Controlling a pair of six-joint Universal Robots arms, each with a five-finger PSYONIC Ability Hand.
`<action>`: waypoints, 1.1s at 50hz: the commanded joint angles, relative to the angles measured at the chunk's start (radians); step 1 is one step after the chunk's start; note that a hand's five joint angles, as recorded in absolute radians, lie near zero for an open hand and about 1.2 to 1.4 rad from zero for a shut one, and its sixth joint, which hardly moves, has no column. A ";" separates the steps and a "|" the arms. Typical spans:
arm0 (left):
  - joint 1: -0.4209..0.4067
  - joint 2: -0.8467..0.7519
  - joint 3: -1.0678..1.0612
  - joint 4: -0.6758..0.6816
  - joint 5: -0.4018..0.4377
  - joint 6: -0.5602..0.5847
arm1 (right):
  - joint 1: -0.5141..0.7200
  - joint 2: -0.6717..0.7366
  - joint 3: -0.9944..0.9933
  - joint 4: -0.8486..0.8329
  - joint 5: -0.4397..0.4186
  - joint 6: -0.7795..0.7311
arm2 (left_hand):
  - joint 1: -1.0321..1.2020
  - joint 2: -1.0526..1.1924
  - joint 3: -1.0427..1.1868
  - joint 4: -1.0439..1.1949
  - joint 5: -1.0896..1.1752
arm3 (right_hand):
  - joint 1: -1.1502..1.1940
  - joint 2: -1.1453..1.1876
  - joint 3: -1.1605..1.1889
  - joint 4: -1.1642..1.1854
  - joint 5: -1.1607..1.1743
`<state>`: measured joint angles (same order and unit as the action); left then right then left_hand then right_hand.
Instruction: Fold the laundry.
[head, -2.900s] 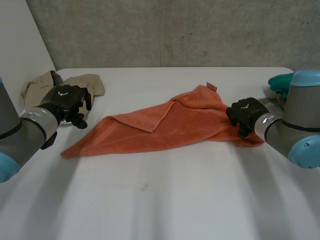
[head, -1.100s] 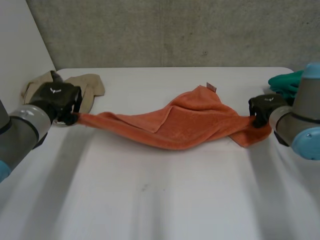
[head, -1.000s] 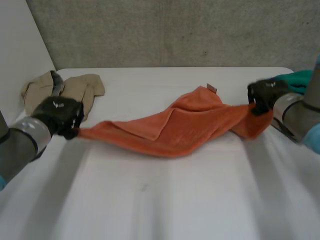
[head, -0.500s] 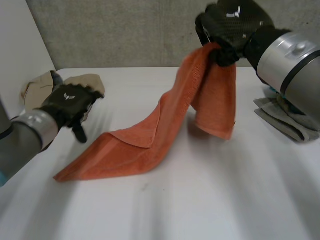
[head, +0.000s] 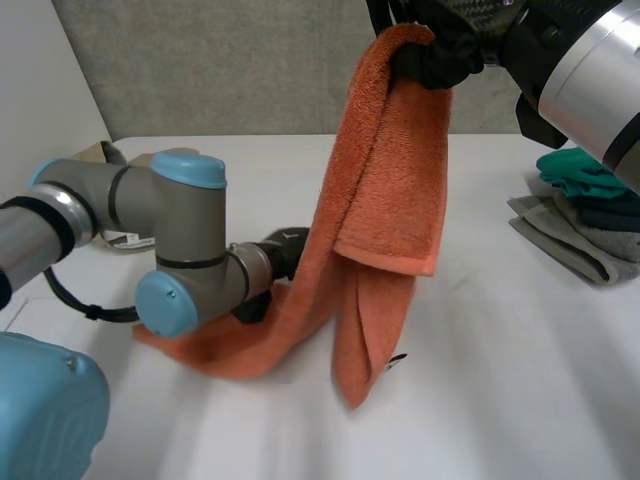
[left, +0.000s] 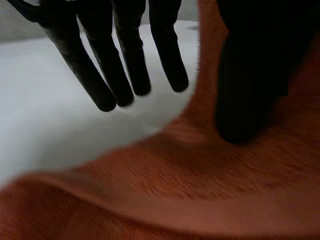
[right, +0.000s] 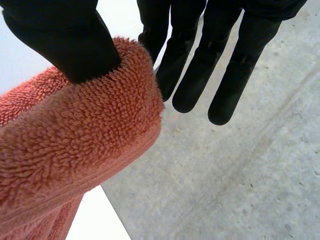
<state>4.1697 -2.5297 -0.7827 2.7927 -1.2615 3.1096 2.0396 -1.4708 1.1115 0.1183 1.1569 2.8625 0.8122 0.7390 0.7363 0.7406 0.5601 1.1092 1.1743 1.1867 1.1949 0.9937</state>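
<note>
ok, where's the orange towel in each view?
Head view: the orange towel hangs from the right hand down to the white table, beside the left hand.
Left wrist view: towel under the left hand's thumb.
Right wrist view: towel pinched under the thumb.
Shared landmark: the white table.

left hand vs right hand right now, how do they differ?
Right hand is high above the table; left hand sits low near it. Right hand pinches the towel's top fold under its thumb; left hand's fingers are straight, gripping nothing. Both black, both at the towel.
</note>
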 joint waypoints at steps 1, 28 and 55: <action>0.032 0.061 0.057 -0.021 0.110 -0.193 | -0.055 0.105 -0.082 -0.019 0.027 -0.032 | 0.584 0.657 0.660 0.656 0.662 | 0.287 0.222 0.210 0.201 0.228; 0.224 0.534 -0.426 0.421 -0.039 -0.203 | -0.004 0.158 -0.165 -0.238 0.063 0.007 | -0.482 -0.409 -0.406 -0.410 -0.404 | 0.287 0.222 0.210 0.201 0.228; -0.011 0.109 -0.180 0.169 0.108 -0.450 | 0.013 0.127 -0.110 -0.204 -0.045 0.074 | 0.020 0.094 0.096 0.092 0.098 | 0.287 0.222 0.210 0.201 0.228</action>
<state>4.1650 -2.4517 -0.9103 2.9825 -1.2137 2.7254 2.0726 -1.3584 1.0016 -0.0780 1.1121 2.9624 0.3430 0.3311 0.3221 0.3233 0.1561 1.1092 1.1743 1.1925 1.1981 0.9937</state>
